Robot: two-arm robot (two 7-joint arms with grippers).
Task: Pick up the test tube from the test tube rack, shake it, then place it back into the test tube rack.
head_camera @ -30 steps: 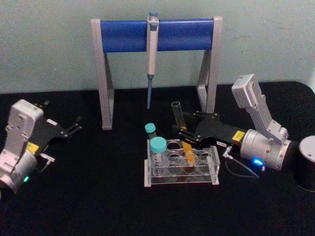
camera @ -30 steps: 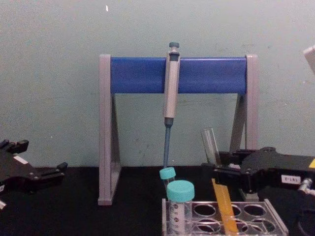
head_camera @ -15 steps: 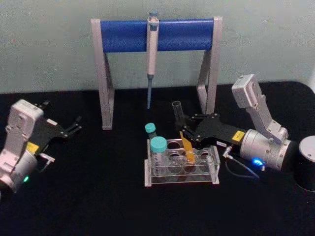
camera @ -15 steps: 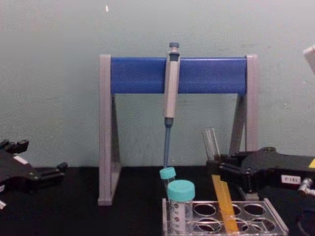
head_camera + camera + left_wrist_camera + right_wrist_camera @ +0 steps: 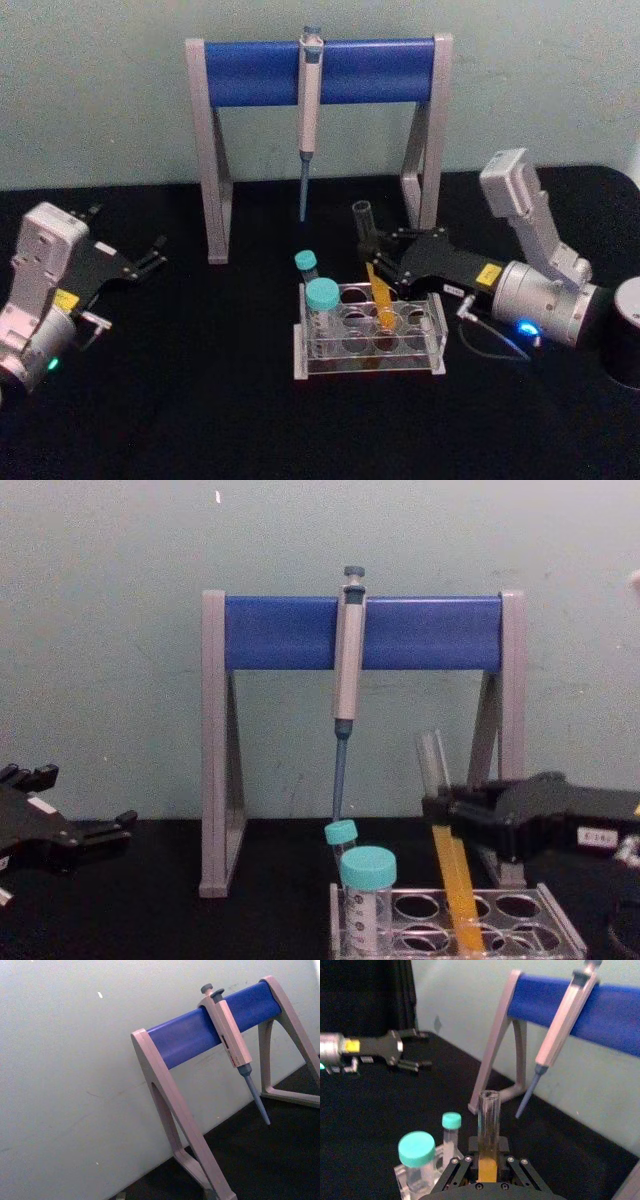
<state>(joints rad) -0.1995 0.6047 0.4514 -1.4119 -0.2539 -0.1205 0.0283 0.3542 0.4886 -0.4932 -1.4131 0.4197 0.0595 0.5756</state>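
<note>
Grasp looks made and nothing beyond it: right gripper [image 5: 373,252] closed on the tube [image 5: 381,297] about mid-height, clear open top standing above the fingers [image 5: 526,1175], orange lower part below them, tilted, bottom end down in a hole of the rack [image 5: 330,368]. Lift, shake and return all yet to do, judging by that. Left gripper [image 5: 150,257] parked well off to the side over the bench [image 5: 200,400], fingers spread, holding nothing.

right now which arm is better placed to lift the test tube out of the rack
Right. The right tool grips the test tube in the test tube rack; the left tool sits open, far off to the left.
</note>
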